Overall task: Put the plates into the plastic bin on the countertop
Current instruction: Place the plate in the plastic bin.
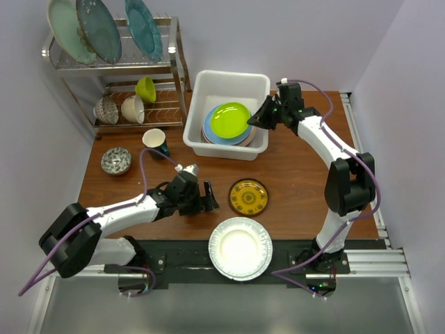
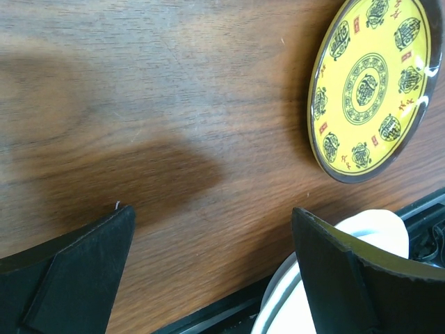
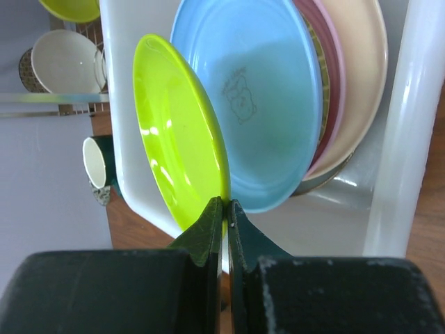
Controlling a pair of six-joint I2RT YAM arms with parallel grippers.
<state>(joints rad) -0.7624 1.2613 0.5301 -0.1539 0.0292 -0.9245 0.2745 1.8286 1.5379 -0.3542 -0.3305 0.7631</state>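
- Plainly, the white rectangular plastic bin (image 1: pixel 233 85) stands at the far side of the reddish-brown wood-grain surface (image 1: pixel 299 181), just beside the metal wire dish rack (image 1: pixel 118 68).
- We see a stack of plates in the bin: a cream plate (image 3: pixel 365 76) lowest of those we can make out, a pink plate (image 3: pixel 334 76) on it, then a light blue plate (image 3: pixel 264 104).
- Over the stack, a lime green round plate (image 3: pixel 177 132) sits tilted, its gripped side raised off the blue one. We cannot tell whether its far edge rests on the stack.
- Our right claw (image 3: pixel 226 209) is clenched on the lime green plate's rim at the bin's right wall.
- Our left claw (image 2: pixel 212 216) is released and holds nothing, above bare wood.
- A gold patterned plate with a dark rim (image 1: pixel 248 197) lies flat on the surface, near the left claw.
- A white plate with a fluted rim (image 1: pixel 240 248) sits at the near edge, overhanging the black base rail.
- The rack's top tier carries three large plates on edge; its lower tier holds three bowls.
- A teal cup (image 1: pixel 154 141) and a patterned bowl (image 1: pixel 116 161) stand on the surface near the rack.
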